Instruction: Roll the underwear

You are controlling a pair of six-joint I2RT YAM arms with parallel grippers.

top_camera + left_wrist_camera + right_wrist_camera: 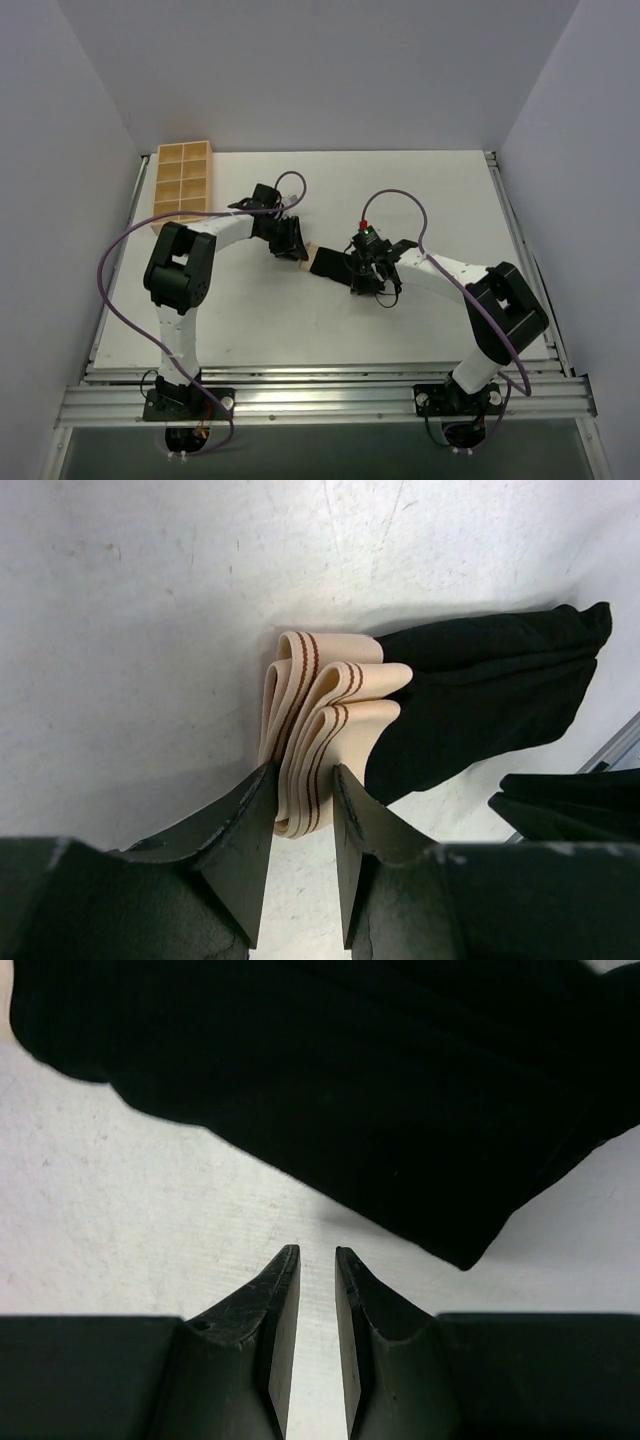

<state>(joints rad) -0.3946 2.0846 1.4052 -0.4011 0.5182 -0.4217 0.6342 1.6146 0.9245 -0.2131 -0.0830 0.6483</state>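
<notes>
The underwear (332,263) lies folded into a narrow strip at the middle of the table, black fabric (490,690) with a beige striped waistband (320,715) bunched in folds at its left end. My left gripper (305,780) is part open around the end of those waistband folds, seen from above at the strip's left end (299,253). My right gripper (317,1252) hovers just short of the black fabric's edge (350,1080). Its jaws stand a narrow gap apart, with only bare table between them. In the top view the right gripper (366,280) is at the strip's right end.
A tan wooden compartment tray (182,180) stands at the back left corner. Purple cables loop over both arms. White walls enclose the table (300,330), with metal rails along its near and right edges.
</notes>
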